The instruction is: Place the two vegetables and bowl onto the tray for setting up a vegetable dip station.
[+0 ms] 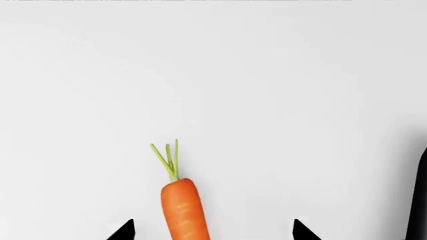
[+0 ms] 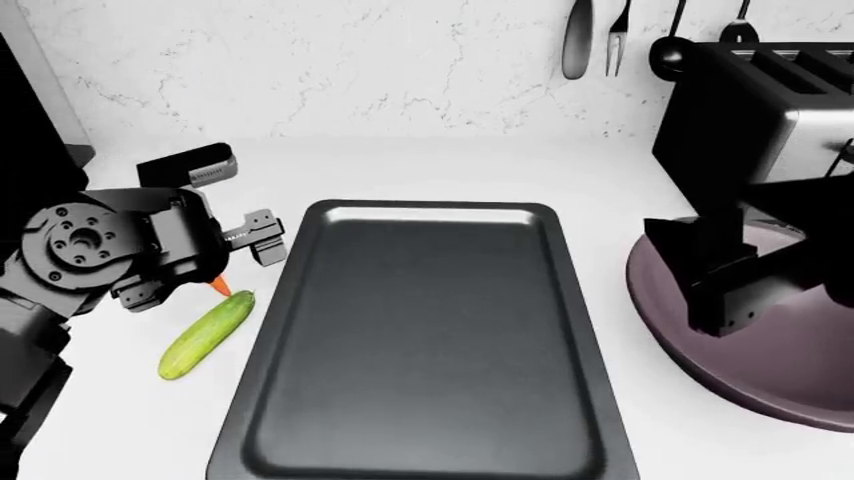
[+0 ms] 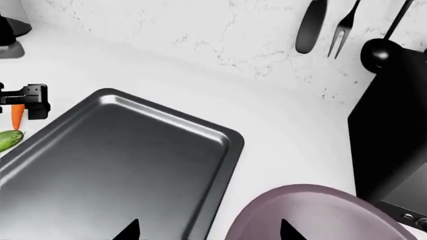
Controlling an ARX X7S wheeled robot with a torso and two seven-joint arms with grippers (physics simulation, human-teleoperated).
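Carrot [image 1: 182, 210] first, at the far left: in our left wrist view it lies on the white tabletop [image 1: 280, 90] between the 2 dark fingertips of our left hand [image 1: 213, 231], nearer to one tip than the other and touching neither. Its green top points away from the hand. The fingers stand spread apart, holding nothing. From the head view only the orange tip of the carrot shows, poking out under the left hand [image 2: 254, 240], the rest hidden by the arm.

Just beside that tip lies the cucumber [image 2: 206, 334], light green, flat on the tabletop and slanted, its far end close to the carrot and its length running alongside the left rim of the tray [image 2: 414, 340]. It does not touch the rim. It sits on the near side of the left hand, outside the fingers.

The tray takes the middle of the tabletop, dark grey, with a low raised rim.

To the right of the tray sits the mauve bowl [image 2: 667, 320], near the tray but apart from it. Our right arm hangs over the bowl in the head view and covers much of it. In the right wrist view the 2 fingertips of our right hand [image 3: 210, 231] stand apart, and the bowl's rim [image 3: 313, 192] lies beside one tip. They grip nothing.

Behind the bowl stands the toaster [image 2: 761, 110], with utensils [image 2: 614, 40] hanging on the marble wall.
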